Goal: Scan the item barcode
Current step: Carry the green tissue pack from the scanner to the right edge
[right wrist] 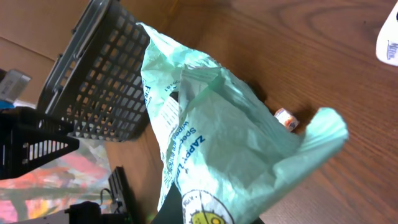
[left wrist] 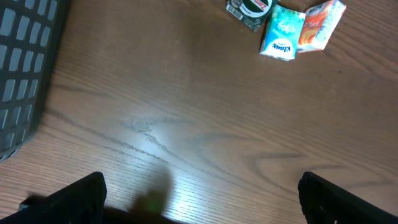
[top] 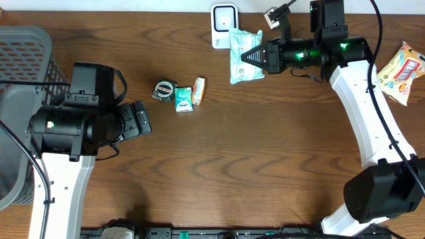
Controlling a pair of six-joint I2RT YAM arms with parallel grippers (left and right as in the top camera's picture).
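The right pincer (top: 248, 57) is clamped on the green wipes packet (top: 239, 70) at the tabletop's far edge, just beside the white scanner (top: 224, 23). The packet's barcode should probably be turned square to the scanner window and steadied. The left pincer (top: 142, 119) hangs wide open, holding nothing.

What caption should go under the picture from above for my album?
Right hand holds a green wipes packet beside the white scanner.
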